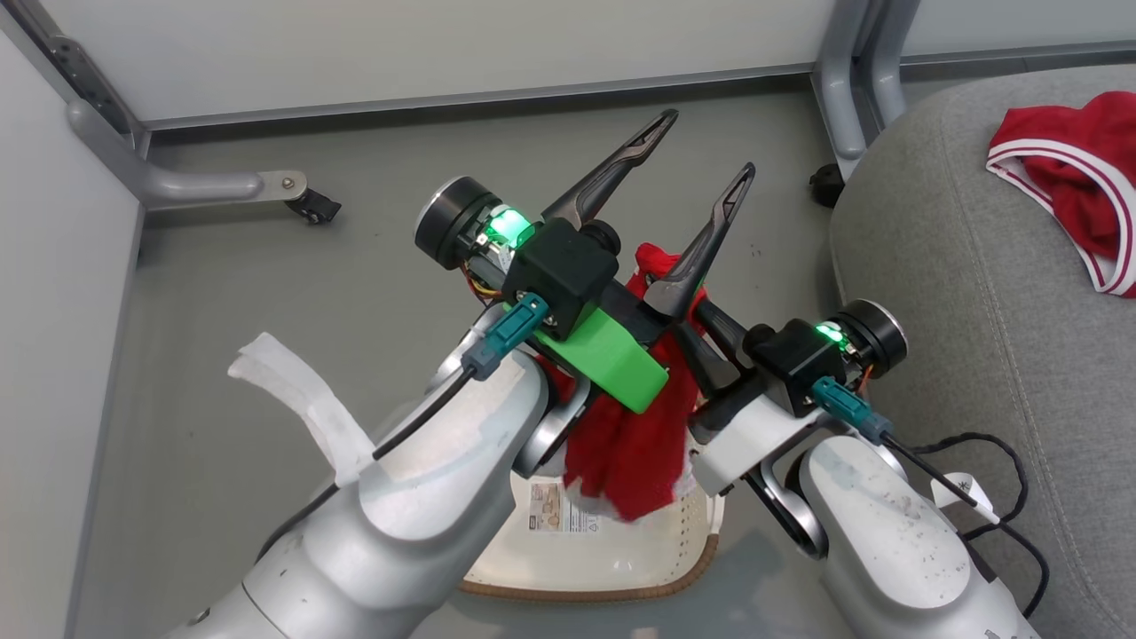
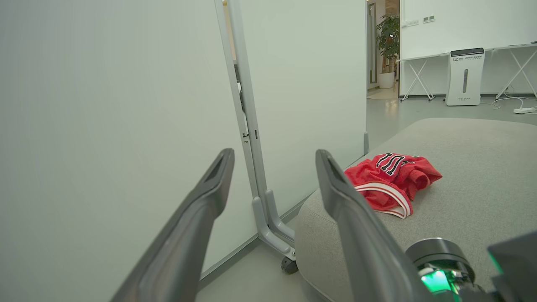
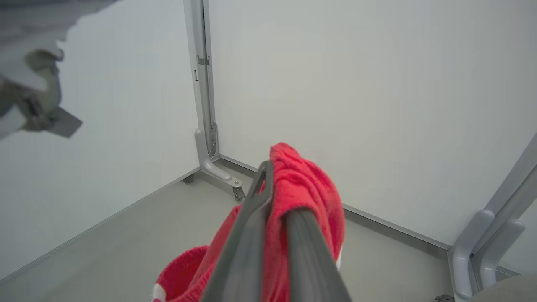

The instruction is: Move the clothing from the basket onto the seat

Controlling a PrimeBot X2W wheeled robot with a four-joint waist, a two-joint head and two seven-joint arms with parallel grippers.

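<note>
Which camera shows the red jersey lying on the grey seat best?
The left wrist view: almost the whole jersey lies crumpled on the seat, black-and-white lettering facing the camera. The head view catches it at its right edge, partly cut off.

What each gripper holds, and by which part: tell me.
The right gripper is shut on the red garment, pinching a bunched fold near its top; the rest hangs above the basket. The left gripper is open and holds nothing.

Grey floor [image 1: 355, 293], pale partition panels [image 2: 105, 105] on castors [image 1: 312, 209] — potted plant [image 2: 388, 37] beyond.
</note>
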